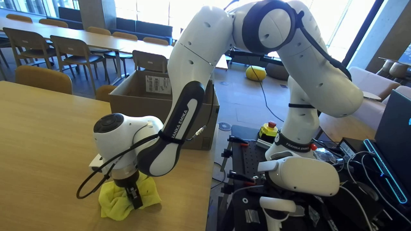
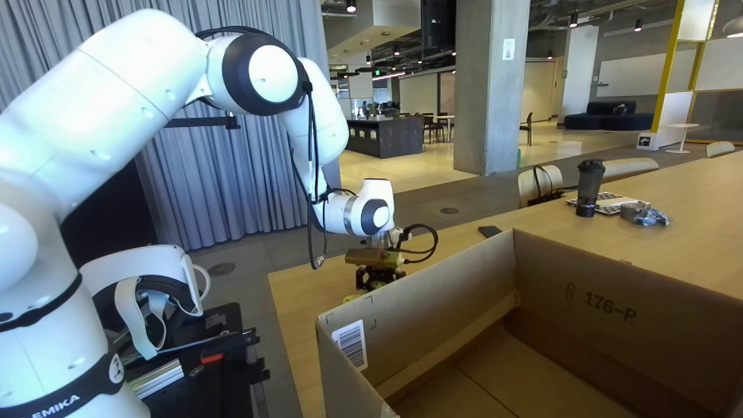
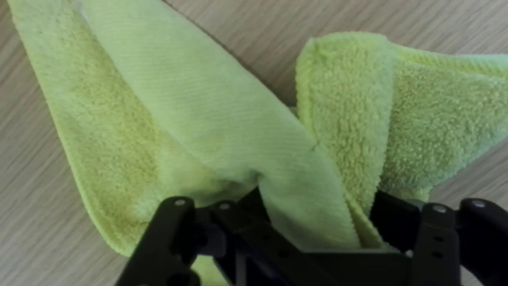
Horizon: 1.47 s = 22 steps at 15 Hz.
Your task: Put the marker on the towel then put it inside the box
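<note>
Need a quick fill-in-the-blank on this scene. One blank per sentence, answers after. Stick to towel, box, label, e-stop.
1. In the wrist view, a fold of the ____ lies between the fingers of the gripper.
2. Inside the box, the dark lettering after a symbol reads ____.
3. The white label on the box carries a ____.
4. In an exterior view, the emergency-stop button on its yellow base is coloured ____.

Missing words: towel; 176-P; barcode; red.
</note>
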Motion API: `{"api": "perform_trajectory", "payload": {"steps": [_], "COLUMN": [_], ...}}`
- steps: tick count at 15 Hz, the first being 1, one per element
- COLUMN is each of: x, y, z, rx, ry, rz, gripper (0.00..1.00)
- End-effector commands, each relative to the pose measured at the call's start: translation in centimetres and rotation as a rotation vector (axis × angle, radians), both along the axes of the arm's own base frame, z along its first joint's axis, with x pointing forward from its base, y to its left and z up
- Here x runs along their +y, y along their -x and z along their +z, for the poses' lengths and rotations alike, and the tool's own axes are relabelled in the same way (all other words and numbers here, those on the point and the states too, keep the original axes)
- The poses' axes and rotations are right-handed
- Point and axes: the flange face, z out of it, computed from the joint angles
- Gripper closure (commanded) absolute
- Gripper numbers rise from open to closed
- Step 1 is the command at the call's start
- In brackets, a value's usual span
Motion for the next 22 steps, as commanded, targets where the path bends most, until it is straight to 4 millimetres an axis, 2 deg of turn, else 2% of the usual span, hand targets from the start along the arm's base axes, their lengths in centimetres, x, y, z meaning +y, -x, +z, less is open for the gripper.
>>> {"api": "perform_trajectory", "payload": {"steps": [1, 3, 4, 5, 7, 8, 12, 15, 22], "x": [0.1, -0.1, -0.2, -0.4, -0.9, -1.0, -2.5, -4.6, -10.1], "y": [-0.2, -0.1, -0.1, -0.1, 0.1, 0.1, 0.5, 1.0, 1.1], "z": [-0.3, 0.6, 0.9, 1.4, 2.7, 3.2, 6.9, 11.1, 23.0], "rx": [0.030, 0.036, 0.037, 0.041, 0.051, 0.056, 0.072, 0.073, -0.029], "ry": [-0.004, 0.003, 0.006, 0.011, 0.017, 0.023, 0.055, 0.071, 0.069], "rz": [-0.022, -0.032, -0.037, -0.044, -0.061, -0.071, -0.117, -0.173, -0.328], "gripper": [0.87, 0.94, 0.89, 0.89, 0.96, 0.95, 0.93, 0.91, 0.92]}}
